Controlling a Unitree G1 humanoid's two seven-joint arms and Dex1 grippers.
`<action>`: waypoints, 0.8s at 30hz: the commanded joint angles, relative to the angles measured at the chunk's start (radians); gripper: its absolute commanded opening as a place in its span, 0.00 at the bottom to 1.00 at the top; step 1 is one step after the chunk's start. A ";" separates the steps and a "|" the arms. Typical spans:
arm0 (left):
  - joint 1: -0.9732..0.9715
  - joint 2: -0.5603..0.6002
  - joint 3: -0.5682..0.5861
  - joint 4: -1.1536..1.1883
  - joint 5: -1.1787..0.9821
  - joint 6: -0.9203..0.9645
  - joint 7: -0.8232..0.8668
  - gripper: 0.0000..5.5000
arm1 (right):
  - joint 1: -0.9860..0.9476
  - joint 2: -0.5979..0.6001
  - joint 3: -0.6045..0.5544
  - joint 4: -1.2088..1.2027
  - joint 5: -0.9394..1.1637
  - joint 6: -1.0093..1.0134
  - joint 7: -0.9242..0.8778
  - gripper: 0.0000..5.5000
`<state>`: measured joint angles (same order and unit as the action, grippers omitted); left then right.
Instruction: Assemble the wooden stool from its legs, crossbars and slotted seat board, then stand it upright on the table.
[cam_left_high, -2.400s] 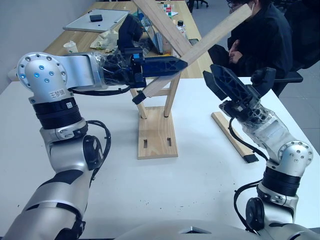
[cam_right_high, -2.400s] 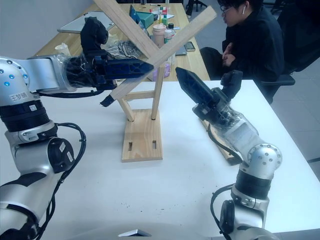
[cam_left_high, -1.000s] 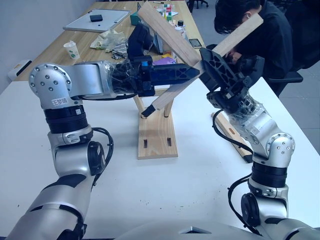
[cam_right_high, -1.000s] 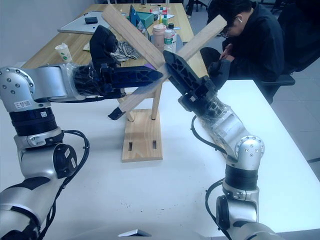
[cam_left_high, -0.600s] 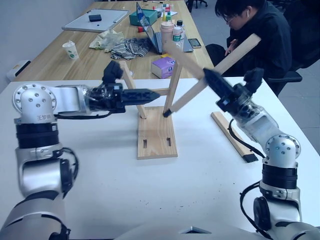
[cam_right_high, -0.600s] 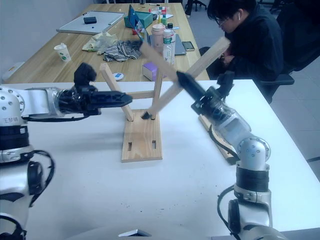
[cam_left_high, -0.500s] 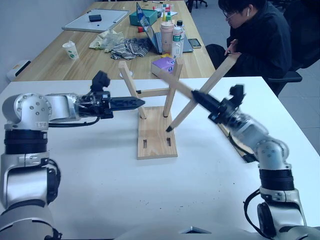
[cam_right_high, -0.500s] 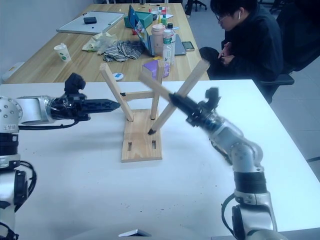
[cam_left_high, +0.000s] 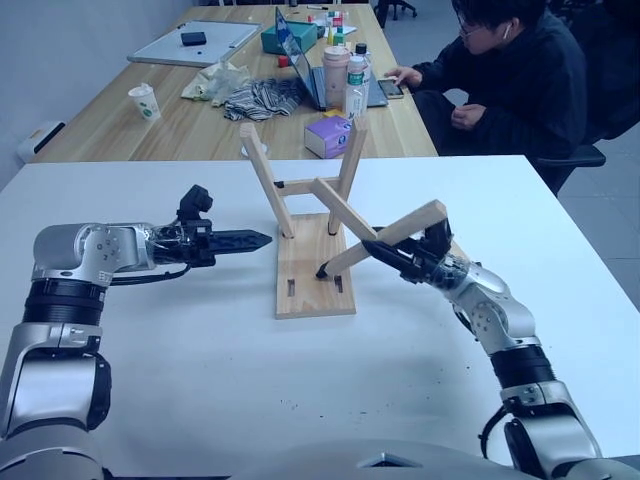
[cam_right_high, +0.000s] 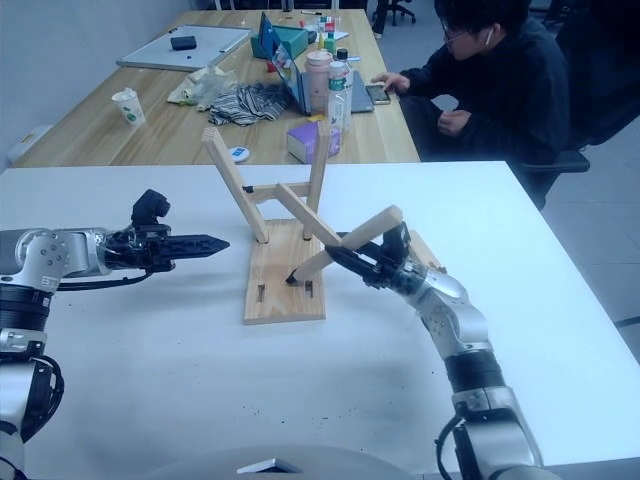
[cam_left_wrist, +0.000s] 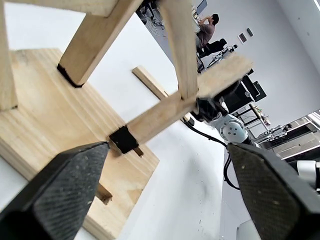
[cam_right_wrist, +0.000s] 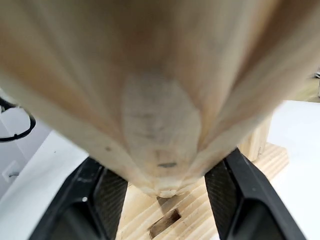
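The slotted seat board (cam_left_high: 312, 292) lies flat on the white table. Two legs joined by a crossbar (cam_left_high: 300, 184) stand slanted in its far slots. My right gripper (cam_left_high: 398, 258) is shut on a second leg (cam_left_high: 418, 220), which carries a crossbar (cam_left_high: 340, 208) of its own. That leg slopes down to the left, and its black-tipped end (cam_left_wrist: 123, 140) rests on the board by a near slot (cam_right_wrist: 167, 222). In the right wrist view the leg (cam_right_wrist: 160, 100) sits between both fingers (cam_right_wrist: 100, 195). My left gripper (cam_left_high: 255, 239) hovers open just left of the board, holding nothing.
A loose wooden bar (cam_left_wrist: 150, 82) lies on the table to the right of the board, behind my right arm. A second table (cam_left_high: 190, 110) beyond carries a laptop, bottles, a cup and cloth. A person sits at its far right.
My right gripper has swung the leg down from above the board until its tip rests on the board. My left gripper has let go of the part and drawn back to the left.
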<state>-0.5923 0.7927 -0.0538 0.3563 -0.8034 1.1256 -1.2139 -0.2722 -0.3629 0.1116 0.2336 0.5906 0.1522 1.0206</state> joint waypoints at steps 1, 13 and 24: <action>0.005 -0.015 0.009 0.001 0.030 -0.010 -0.003 0.79 | 0.116 -0.166 0.095 -0.012 -0.163 0.060 0.080 0.37; 0.083 -0.081 0.110 -0.054 0.014 0.015 0.085 0.79 | 0.041 -0.349 0.036 -0.176 -0.023 0.225 0.167 0.37; 0.087 -0.099 0.132 -0.042 0.039 0.006 0.114 0.79 | 0.010 -0.346 -0.085 -0.272 0.078 0.348 0.127 0.37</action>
<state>-0.5053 0.6941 0.0724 0.3077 -0.7846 1.1368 -1.1109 -0.2762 -0.6815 0.0387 -0.0148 0.6928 0.4848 1.1402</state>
